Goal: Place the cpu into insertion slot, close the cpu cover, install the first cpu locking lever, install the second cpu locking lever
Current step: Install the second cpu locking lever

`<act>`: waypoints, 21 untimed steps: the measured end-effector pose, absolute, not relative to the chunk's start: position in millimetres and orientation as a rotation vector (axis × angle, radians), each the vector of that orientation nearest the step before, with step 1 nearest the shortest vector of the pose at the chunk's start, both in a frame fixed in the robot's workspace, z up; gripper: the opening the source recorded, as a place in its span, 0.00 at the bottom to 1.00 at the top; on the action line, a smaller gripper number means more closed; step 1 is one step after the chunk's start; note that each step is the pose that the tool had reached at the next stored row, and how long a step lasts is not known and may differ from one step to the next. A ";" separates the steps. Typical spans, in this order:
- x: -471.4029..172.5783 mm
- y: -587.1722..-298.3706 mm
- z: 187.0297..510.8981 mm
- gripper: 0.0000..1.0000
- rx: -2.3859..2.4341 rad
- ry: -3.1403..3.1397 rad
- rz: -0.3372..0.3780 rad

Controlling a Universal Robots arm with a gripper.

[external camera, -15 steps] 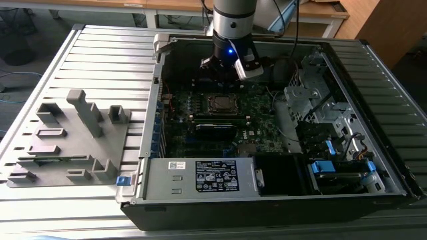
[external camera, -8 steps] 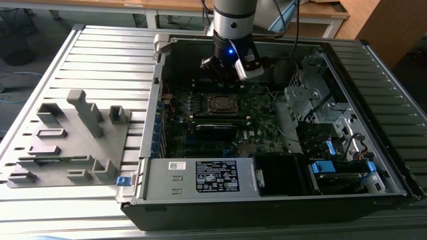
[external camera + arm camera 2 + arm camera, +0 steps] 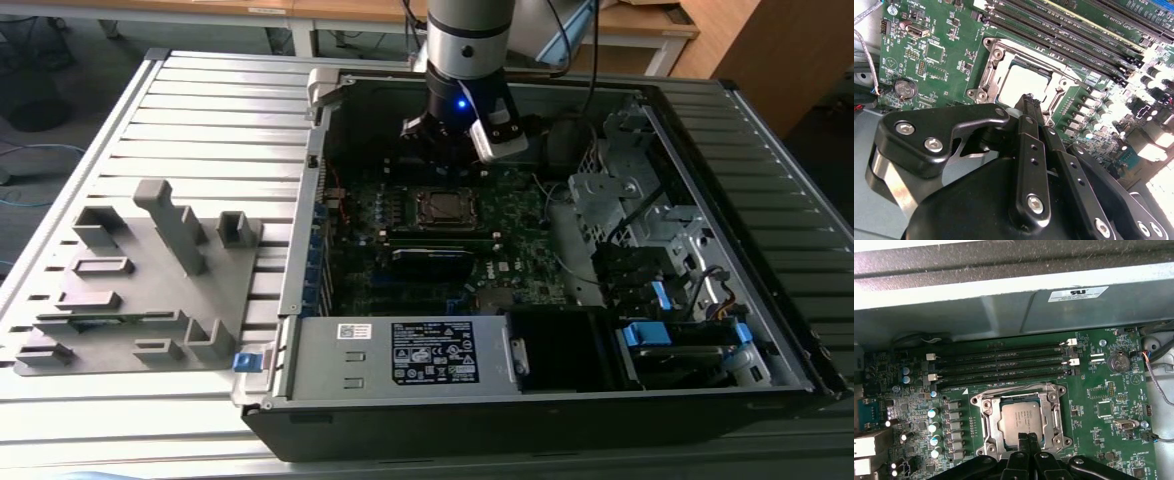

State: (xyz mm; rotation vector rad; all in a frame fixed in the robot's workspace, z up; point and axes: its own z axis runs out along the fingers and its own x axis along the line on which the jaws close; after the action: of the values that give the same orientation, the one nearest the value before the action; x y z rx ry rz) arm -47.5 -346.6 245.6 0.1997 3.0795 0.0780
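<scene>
Item: cpu, seated in the insertion slot, cpu cover framing it. End effector: fingers pressed together, holding nothing, tips at the socket's 6 o'clock edge. Risk, as we judge it: tips slipping off, scraping the chip or leaving a lever unlatched.

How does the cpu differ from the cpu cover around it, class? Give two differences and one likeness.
The cpu is a solid, dull grey square; the cpu cover is a shinier frame with an open centre. The cpu sits inside; the cpu cover surrounds it and is larger. Both are metal, square and lying flat.
</scene>
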 end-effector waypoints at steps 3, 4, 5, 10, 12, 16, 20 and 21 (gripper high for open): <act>-47.5 -346.7 246.0 0.11 0.200 3.080 0.078; -47.5 -346.6 246.4 0.11 0.200 3.080 0.078; -47.5 -346.6 246.4 0.11 0.200 3.079 0.078; -47.5 -346.6 247.8 0.11 0.200 3.080 0.078; -47.5 -346.6 248.2 0.11 0.200 3.080 0.078; -47.5 -346.6 249.0 0.11 0.200 3.080 0.078; -47.5 -346.6 249.8 0.11 0.200 3.080 0.078; -47.5 -346.6 249.8 0.11 0.200 3.079 0.078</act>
State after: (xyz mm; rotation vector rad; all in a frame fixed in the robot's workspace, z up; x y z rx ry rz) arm -47.5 -346.6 249.8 0.1997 3.0795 0.0781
